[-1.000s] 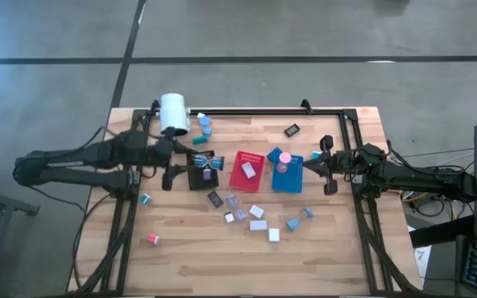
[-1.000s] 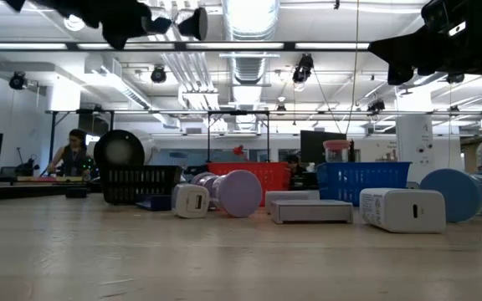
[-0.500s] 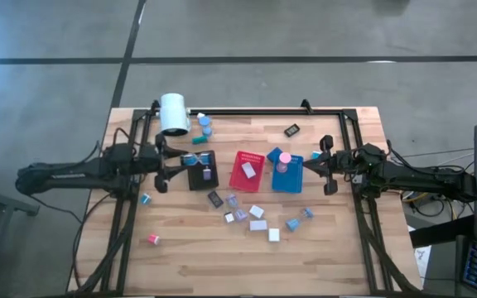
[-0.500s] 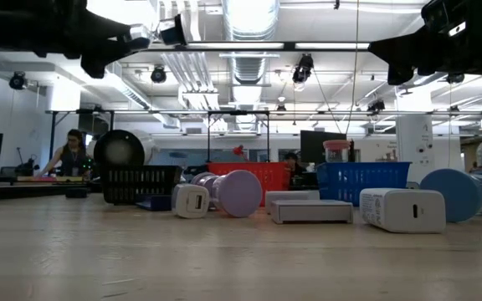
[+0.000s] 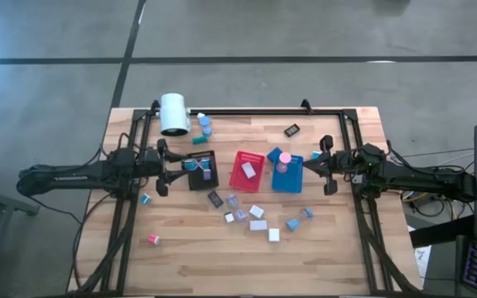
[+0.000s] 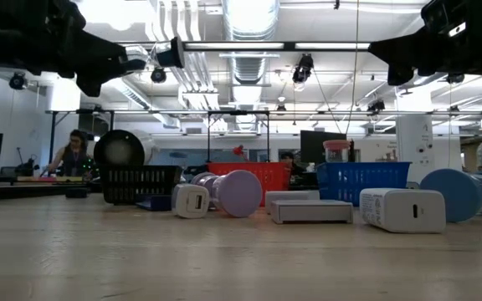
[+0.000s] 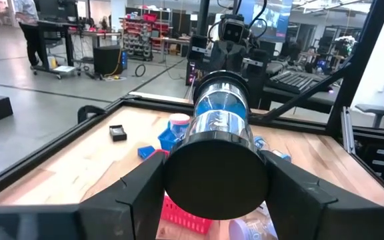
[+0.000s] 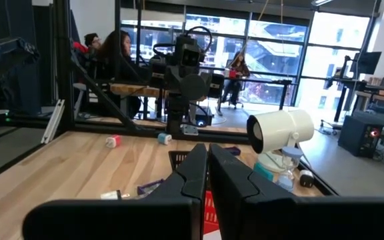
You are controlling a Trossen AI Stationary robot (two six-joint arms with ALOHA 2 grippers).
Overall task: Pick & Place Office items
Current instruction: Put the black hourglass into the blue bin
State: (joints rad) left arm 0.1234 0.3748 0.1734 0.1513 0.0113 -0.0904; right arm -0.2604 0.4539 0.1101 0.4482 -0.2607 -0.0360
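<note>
Left gripper (image 5: 172, 165) is clamped on a blue-and-clear cylinder (image 7: 217, 117) — its long axis runs straight out from the fingers toward 3 o'clock, hanging at the black tray (image 5: 203, 176)'s 9 o'clock edge above the desk (image 5: 189, 248). Right gripper (image 5: 315, 165) — fingers pinched closed, empty — waits by the blue tray (image 5: 288, 180).

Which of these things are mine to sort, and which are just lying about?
To sort: blue cylinder in the left gripper, pink cap, white blocks, teal bit, small black piece.
Just there: big white cylinder, black tray, red tray, blue tray. Right gripper, shut, waits by the blue tray.
</note>
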